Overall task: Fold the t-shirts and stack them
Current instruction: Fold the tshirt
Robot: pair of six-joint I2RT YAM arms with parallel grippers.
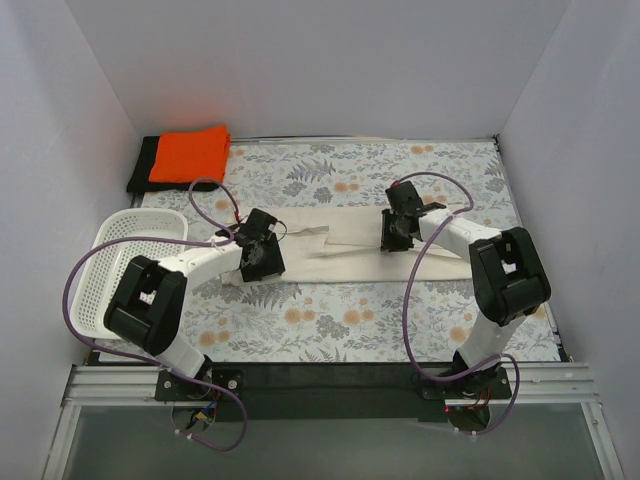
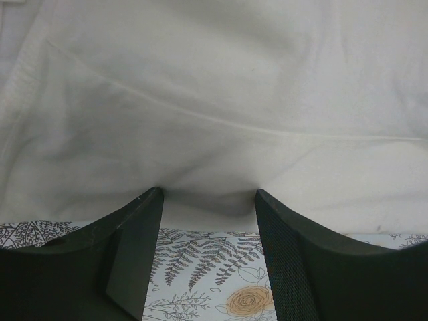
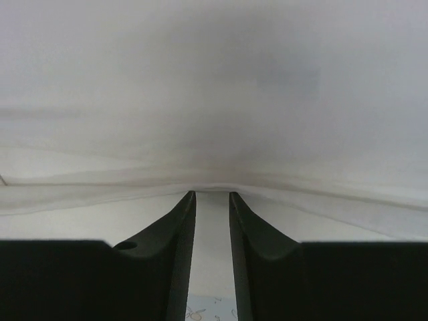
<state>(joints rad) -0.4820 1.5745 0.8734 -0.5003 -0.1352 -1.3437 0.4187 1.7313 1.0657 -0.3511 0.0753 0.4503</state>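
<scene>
The cream t-shirt (image 1: 335,245) lies as a long folded strip across the middle of the floral table. My left gripper (image 1: 262,256) is at its left end. In the left wrist view it (image 2: 208,194) is open, its tips at the cloth's near edge (image 2: 214,134), with table showing between the fingers. My right gripper (image 1: 396,234) is on the strip's right part. In the right wrist view it (image 3: 212,194) is nearly closed, its tips at a fold of the cream cloth (image 3: 214,100). The orange t-shirt (image 1: 190,152) lies folded on the black t-shirt (image 1: 139,168) at the back left corner.
A white perforated basket (image 1: 112,272) stands at the left edge beside the left arm. White walls close the table in on the left, back and right. Purple cables loop from both arms over the table.
</scene>
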